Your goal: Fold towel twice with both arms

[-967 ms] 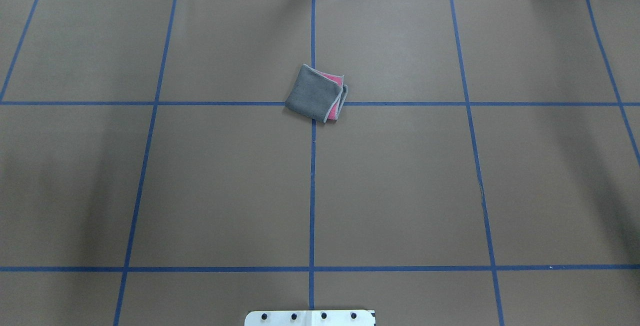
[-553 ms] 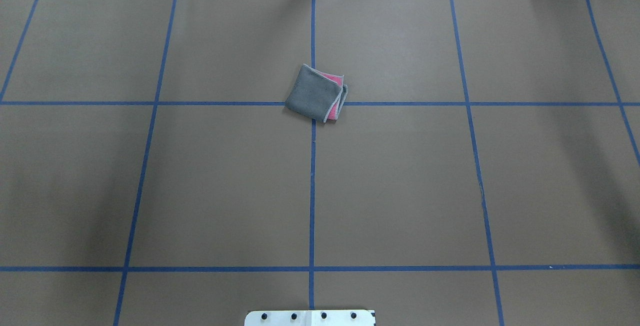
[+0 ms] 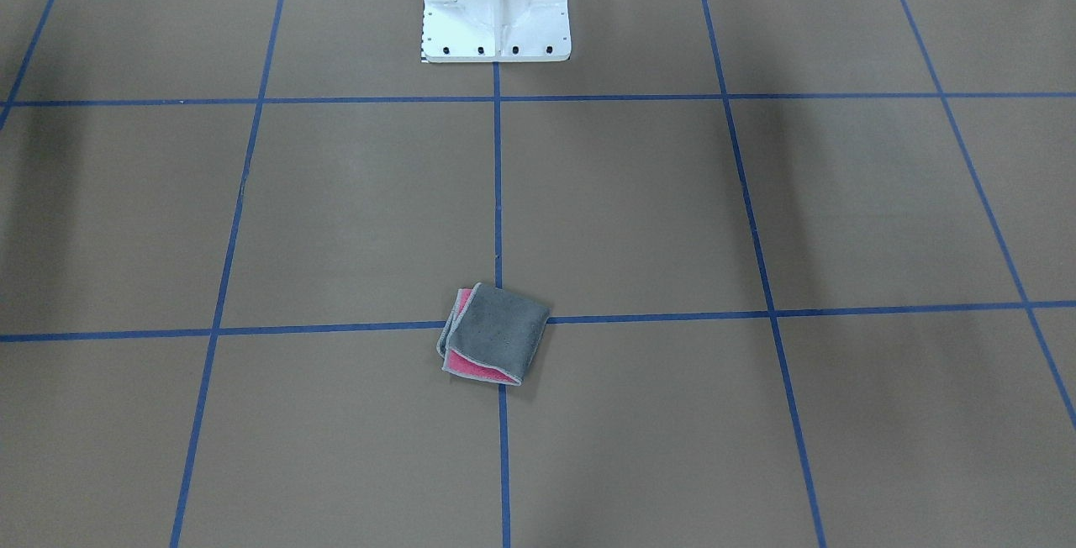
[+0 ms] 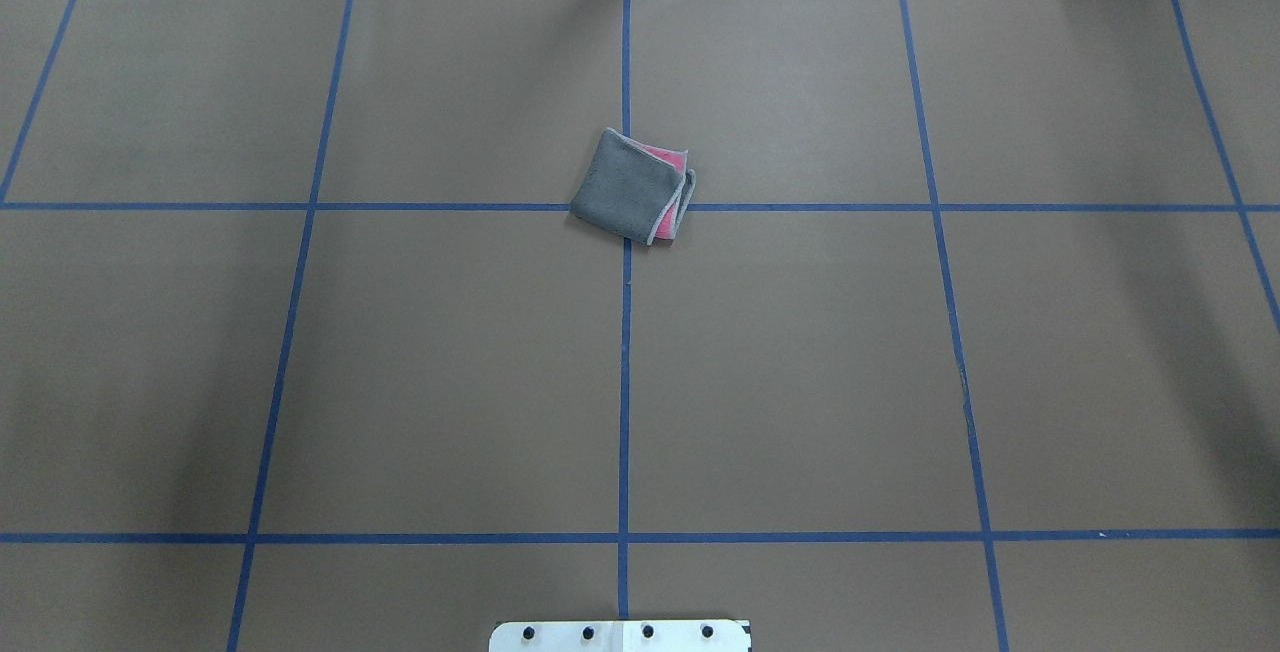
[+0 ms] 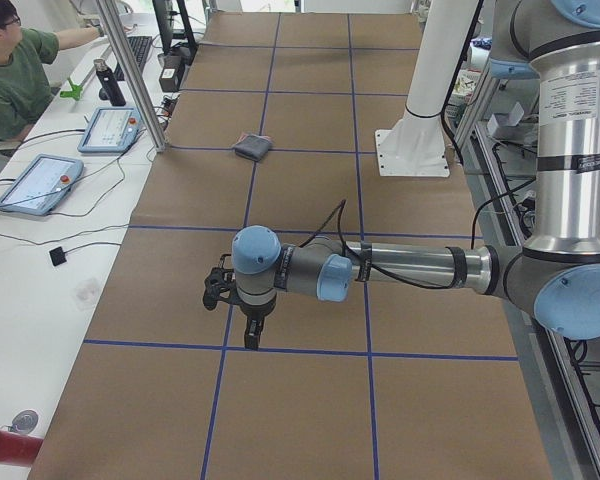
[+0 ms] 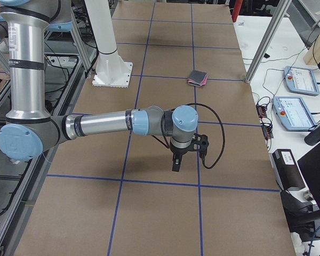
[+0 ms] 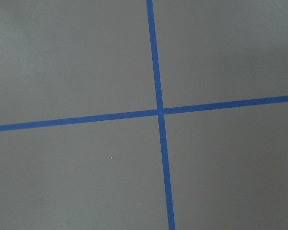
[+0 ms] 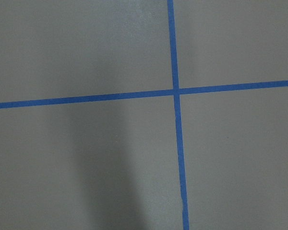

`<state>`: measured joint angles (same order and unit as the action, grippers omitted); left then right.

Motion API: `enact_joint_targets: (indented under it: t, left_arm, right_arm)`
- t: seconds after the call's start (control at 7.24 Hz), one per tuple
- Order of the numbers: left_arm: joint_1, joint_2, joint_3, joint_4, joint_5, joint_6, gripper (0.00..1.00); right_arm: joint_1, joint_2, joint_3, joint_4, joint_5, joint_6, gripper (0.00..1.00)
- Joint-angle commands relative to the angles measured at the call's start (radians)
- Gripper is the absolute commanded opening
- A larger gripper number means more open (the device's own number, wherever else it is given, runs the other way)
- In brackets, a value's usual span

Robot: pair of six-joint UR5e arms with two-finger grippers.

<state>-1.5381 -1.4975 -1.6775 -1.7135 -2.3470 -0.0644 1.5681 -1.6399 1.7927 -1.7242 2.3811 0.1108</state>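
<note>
The towel lies folded into a small square at the table's centre line, far from the robot. Its grey face is up and pink layers show at its right edge. It also shows in the front view, the left side view and the right side view. My left gripper hangs over the table near a blue tape crossing, far from the towel. My right gripper hangs likewise near the other end. Both show only in side views, so I cannot tell if they are open or shut.
The white pedestal base stands at the robot's edge of the brown table marked with blue tape lines. An operator sits beyond the far edge with control pendants. An aluminium post stands there.
</note>
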Motion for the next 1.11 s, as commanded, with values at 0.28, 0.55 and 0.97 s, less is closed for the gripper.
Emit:
enact_joint_targets:
  t: [0.28,0.55,0.97]
  left_arm:
    - [-0.016,0.000,0.009,0.000,-0.002,0.000,1.00]
    - [-0.019,0.000,0.009,0.000,0.002,-0.002,1.00]
    - [-0.030,-0.001,0.005,0.000,0.055,0.000,1.00]
  right_arm:
    - [0.046,-0.031,0.000,0.031,0.015,-0.053,1.00]
    - [0.044,-0.031,0.000,0.031,0.014,-0.052,1.00]
    - [0.044,-0.029,0.000,0.032,0.013,-0.052,1.00]
